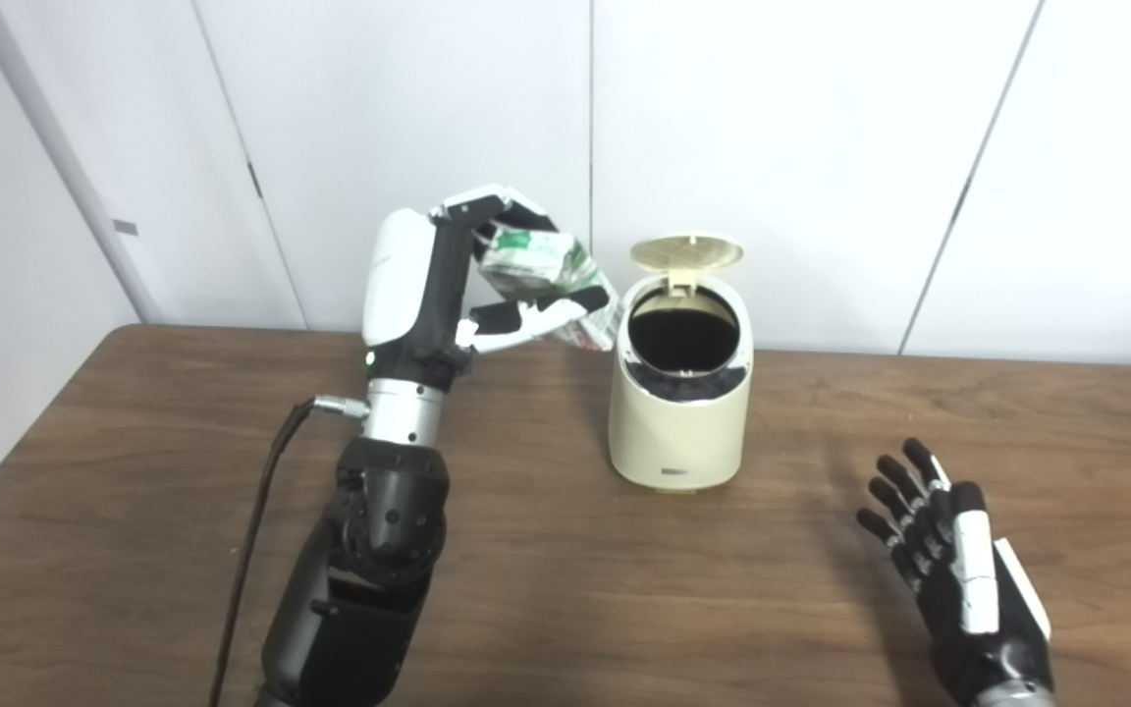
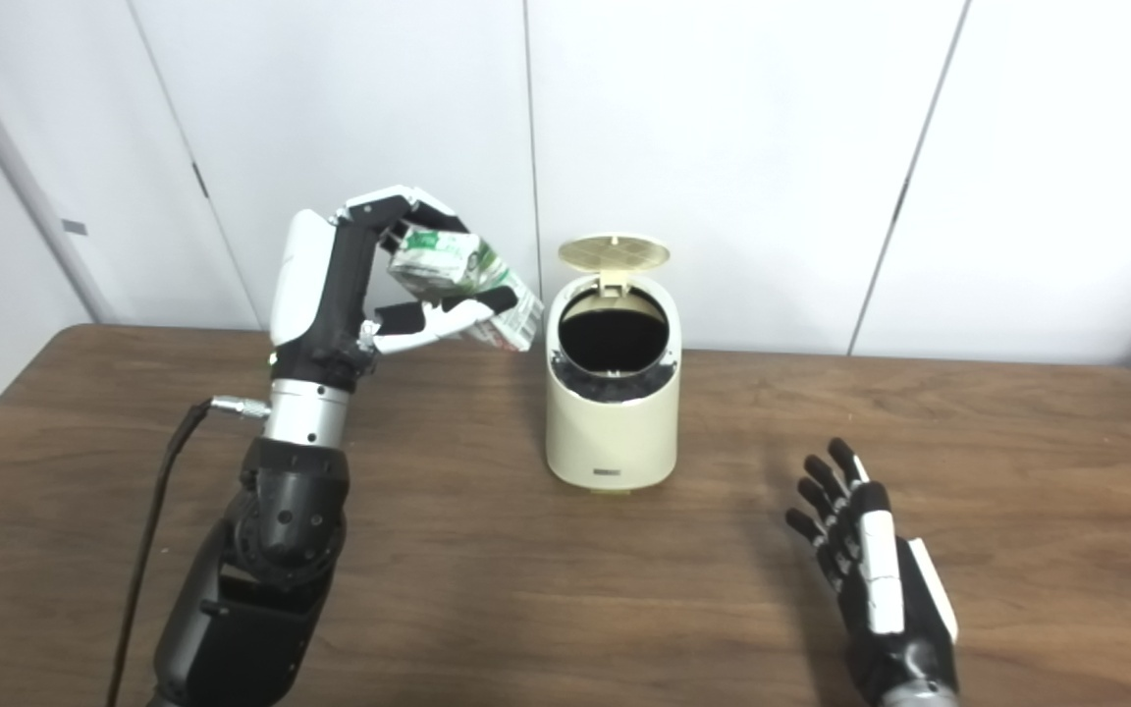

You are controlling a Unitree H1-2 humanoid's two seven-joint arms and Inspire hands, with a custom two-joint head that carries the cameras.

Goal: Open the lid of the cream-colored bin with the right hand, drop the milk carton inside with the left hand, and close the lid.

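The cream-colored bin (image 1: 678, 422) stands on the brown table, its round lid (image 1: 686, 251) tipped up at the back and the dark opening showing. My left hand (image 1: 448, 285) is raised just left of the bin's top and is shut on a crumpled green-and-white milk carton (image 1: 546, 280). The carton tilts down toward the bin, its lower end close to the rim. My right hand (image 1: 958, 565) hovers low over the table to the right and in front of the bin, fingers spread, holding nothing.
The wooden table (image 1: 134, 462) ends against white wall panels right behind the bin. A black cable (image 1: 251, 530) hangs from my left forearm.
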